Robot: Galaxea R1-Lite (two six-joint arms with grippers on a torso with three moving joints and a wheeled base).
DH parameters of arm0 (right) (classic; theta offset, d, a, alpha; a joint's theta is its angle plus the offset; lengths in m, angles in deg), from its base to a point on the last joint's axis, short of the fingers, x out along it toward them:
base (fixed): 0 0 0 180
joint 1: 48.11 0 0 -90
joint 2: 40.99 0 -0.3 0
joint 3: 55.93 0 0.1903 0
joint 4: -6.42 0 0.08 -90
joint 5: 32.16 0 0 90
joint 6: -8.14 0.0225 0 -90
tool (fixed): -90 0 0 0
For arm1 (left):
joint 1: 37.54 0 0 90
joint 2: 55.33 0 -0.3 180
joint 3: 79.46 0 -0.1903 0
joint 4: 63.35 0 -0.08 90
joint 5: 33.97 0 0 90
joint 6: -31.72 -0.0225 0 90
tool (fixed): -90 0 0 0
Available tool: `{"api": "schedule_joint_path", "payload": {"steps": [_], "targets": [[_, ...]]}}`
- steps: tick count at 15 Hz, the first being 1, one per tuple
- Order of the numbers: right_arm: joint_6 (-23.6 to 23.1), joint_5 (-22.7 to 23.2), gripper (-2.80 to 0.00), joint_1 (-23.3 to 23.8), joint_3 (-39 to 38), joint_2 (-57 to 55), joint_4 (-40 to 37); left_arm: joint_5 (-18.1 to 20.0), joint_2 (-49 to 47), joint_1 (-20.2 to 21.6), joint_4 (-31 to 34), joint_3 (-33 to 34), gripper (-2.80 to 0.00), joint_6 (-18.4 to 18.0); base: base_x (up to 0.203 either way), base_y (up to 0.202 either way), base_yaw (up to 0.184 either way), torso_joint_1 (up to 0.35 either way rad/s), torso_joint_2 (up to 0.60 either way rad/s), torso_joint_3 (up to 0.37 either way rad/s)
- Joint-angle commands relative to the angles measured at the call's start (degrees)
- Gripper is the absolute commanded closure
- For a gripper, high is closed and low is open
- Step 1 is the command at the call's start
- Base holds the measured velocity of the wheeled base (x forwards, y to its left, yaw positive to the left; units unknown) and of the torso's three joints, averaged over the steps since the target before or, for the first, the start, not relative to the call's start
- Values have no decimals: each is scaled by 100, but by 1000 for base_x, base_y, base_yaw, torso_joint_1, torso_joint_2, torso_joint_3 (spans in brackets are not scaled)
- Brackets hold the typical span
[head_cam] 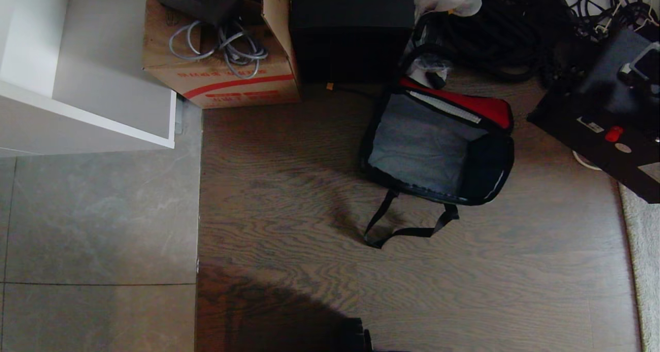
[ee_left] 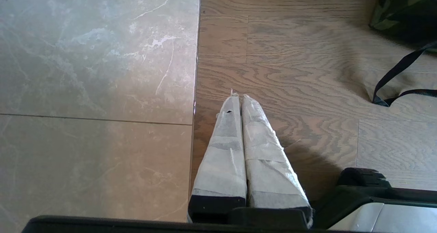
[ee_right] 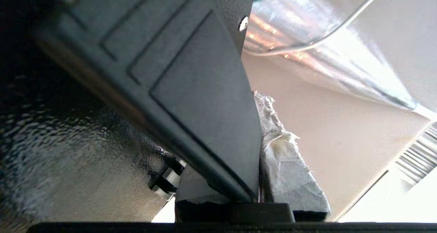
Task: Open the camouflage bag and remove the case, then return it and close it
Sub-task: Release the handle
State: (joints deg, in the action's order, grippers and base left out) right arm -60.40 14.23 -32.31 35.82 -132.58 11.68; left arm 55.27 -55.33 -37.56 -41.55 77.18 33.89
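Right gripper [ee_right: 254, 178] jaws pinch the case [ee_right: 191, 100] by its edge, off to the right of the open camouflage bag [head_cam: 438, 146] on the floor, so you can probably swing it back over the emptied grey lining. Your left gripper [ee_left: 239, 100] hangs parked low over the floor, jaws pressed together.
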Motion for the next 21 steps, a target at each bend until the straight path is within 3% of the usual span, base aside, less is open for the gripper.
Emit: {"api": "schedule_joint_path", "payload": {"steps": [1, 10, 12, 15, 19, 21], "targets": [[34, -33, 0, 113, 24, -453, 39, -3, 0, 2, -2, 44, 0, 3, 0, 0, 0, 0, 0, 0], [844, 29, 0, 208, 696, -2348, 73, -12, 0, 2, -2, 44, 0, 3, 0, 0, 0, 0, 0, 0], [1134, 283, 0, -59, 744, -2719, 117, -3, 0, -4, -2, 44, 0, 3, 0, 0, 0, 0, 0, 0], [1648, 1042, 0, -499, 1075, -3093, 198, -10, 0, 2, -2, 44, 0, 3, 0, 0, 0, 0, 0, 0], [1688, 1176, 0, -752, 1231, -3125, 328, -12, 0, -4, -2, 44, 0, 3, 0, 0, 0, 0, 0, 0], [1699, 1599, 0, -795, 1185, -3165, 386, -5, 0, 2, -2, 44, 0, 3, 0, 0, 0, 0, 0, 0]]}}
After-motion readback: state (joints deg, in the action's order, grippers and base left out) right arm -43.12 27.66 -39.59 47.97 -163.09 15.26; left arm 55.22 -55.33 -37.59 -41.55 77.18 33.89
